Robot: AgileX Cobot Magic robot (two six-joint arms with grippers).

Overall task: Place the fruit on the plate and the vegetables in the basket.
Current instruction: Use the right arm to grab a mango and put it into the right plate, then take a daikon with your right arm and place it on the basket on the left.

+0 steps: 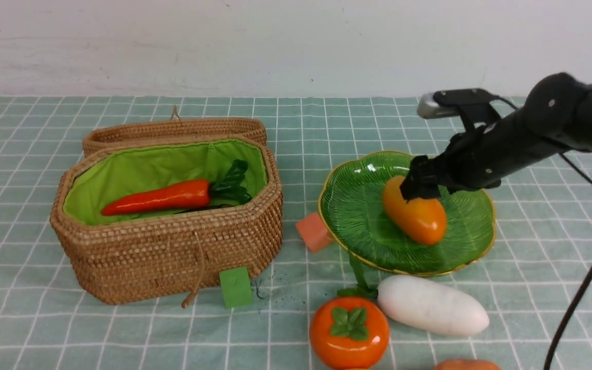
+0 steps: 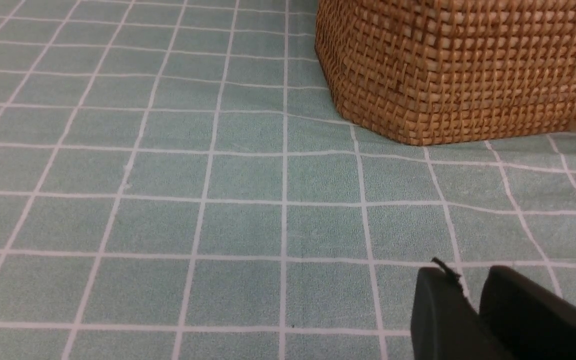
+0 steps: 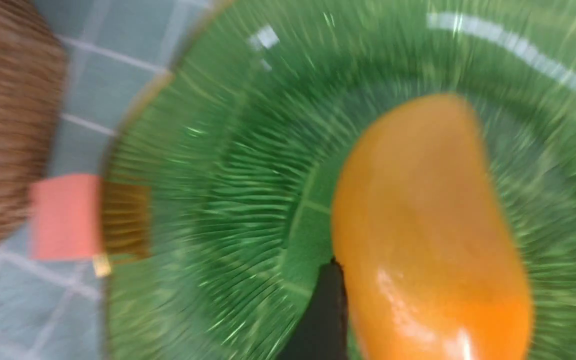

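A yellow-orange mango lies on the green ribbed plate. My right gripper hangs open over the mango's far end. In the right wrist view the mango sits between the wide-spread fingers, with a gap at one side, on the plate. A carrot lies in the wicker basket. An orange persimmon, a white radish and the top of a potato rest on the cloth near the front. My left gripper is slightly open and empty, low over the cloth beside the basket.
A pink cube touches the plate's left rim, between plate and basket. A green cube stands against the basket's front wall by its cord loop. The basket lid lies open behind it. The right arm's cable hangs at the far right.
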